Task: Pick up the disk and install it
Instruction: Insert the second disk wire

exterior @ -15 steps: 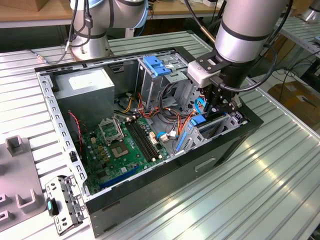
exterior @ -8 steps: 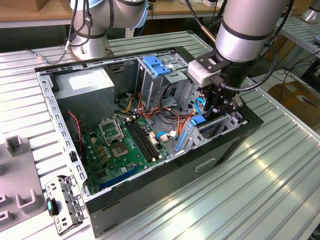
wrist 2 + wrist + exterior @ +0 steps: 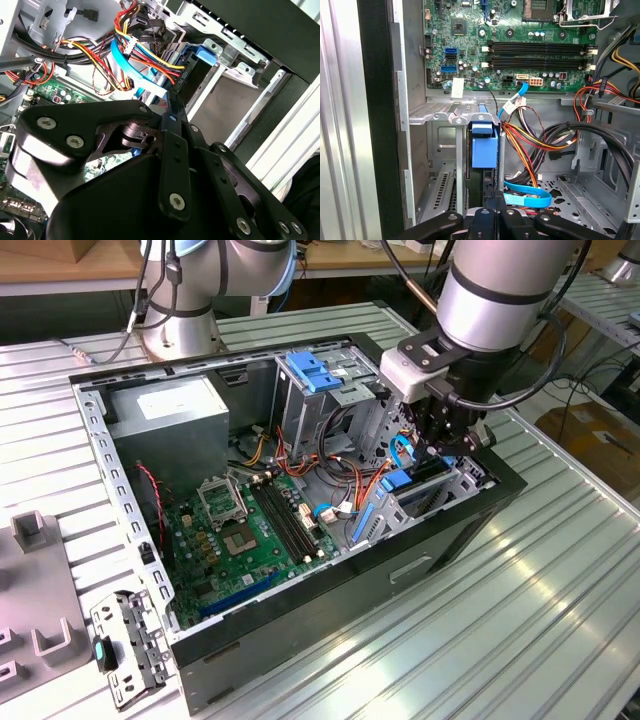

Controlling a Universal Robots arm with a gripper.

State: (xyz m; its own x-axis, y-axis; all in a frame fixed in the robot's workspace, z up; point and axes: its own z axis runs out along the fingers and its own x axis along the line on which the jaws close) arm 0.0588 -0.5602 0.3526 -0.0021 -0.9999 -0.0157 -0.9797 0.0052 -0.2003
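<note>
The disk (image 3: pixel 484 150) stands on edge in the metal drive bay (image 3: pixel 437 116) at the front of the open computer case (image 3: pixel 330 590). Its blue side rail faces the first wrist camera, with the dark body below it. In the exterior view the disk (image 3: pixel 408 480) sits low in the bay on the exterior view's right, directly under my gripper (image 3: pixel 445 445). My gripper (image 3: pixel 493 196) reaches down into the bay, its black fingers shut together beside the disk's near edge. The second wrist view shows the disk (image 3: pixel 196 75) beyond the fingers (image 3: pixel 171 112).
Bundled cables (image 3: pixel 540 140) and a blue flat cable (image 3: pixel 527 196) lie right beside the bay. The green motherboard (image 3: pixel 250 525) covers the case floor, and a grey power-supply box (image 3: pixel 170 415) sits at the back. A blue caddy (image 3: pixel 315 370) tops the upper cage. Another arm's base (image 3: pixel 180 325) stands behind the case.
</note>
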